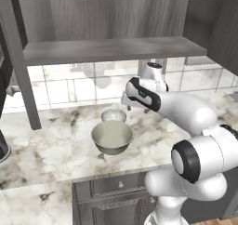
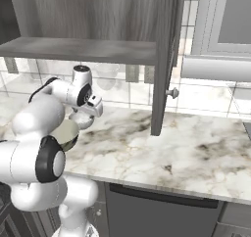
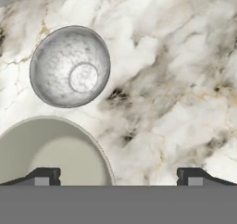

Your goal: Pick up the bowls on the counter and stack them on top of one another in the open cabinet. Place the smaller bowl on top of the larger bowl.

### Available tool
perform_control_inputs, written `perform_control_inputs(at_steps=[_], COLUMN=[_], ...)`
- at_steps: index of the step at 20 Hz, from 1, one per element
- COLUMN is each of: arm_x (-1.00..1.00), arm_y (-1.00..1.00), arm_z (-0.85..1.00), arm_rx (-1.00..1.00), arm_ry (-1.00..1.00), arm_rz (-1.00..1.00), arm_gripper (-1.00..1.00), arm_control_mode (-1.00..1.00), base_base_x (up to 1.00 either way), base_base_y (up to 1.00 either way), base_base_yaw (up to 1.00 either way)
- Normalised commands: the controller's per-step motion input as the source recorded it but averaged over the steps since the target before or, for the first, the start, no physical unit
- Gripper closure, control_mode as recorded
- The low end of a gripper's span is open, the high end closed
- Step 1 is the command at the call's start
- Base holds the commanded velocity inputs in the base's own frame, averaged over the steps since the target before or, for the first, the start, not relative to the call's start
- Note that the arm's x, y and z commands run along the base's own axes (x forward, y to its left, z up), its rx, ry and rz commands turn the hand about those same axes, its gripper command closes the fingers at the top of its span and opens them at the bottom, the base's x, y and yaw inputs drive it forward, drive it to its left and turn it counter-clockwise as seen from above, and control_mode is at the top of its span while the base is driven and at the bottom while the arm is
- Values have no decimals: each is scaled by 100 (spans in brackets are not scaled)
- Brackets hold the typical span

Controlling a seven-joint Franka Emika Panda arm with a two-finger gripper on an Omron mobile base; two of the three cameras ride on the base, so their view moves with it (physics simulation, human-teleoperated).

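The smaller bowl [image 3: 70,66] lies at 12 o'clock of the larger bowl [image 3: 51,151] on the bench [image 3: 176,79]; the end effector [image 3: 118,176] hovers above, released.

The marble counter [image 1: 51,145] has just the two bowls sitting on it, the wide grey-green larger bowl [image 1: 112,137] nearer the front edge and the small whitish smaller bowl [image 1: 114,115] right behind it, closer to the tiled wall.

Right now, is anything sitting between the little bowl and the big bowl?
No. In the hand view, just a thin strip of bare marble counter separates the smaller bowl from the larger bowl.
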Motion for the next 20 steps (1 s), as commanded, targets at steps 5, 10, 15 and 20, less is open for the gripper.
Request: perform_control_inputs(at_steps=[5,10,15,20], arm_x=[26,27,26,25], arm_y=[7,7,3,3], arm_z=[-21,-22,-21,-17], arm_rx=[0,0,0,0], arm_ry=[0,0,0,0], arm_rz=[-4,-4,-4,-4], arm_gripper=[-100,-100,-100,-100], arm_control_mode=[-100,-100,-100,-100], base_base_x=[0,0,0,0], base_base_y=[0,0,0,0], base_base_yaw=[0,0,0,0])
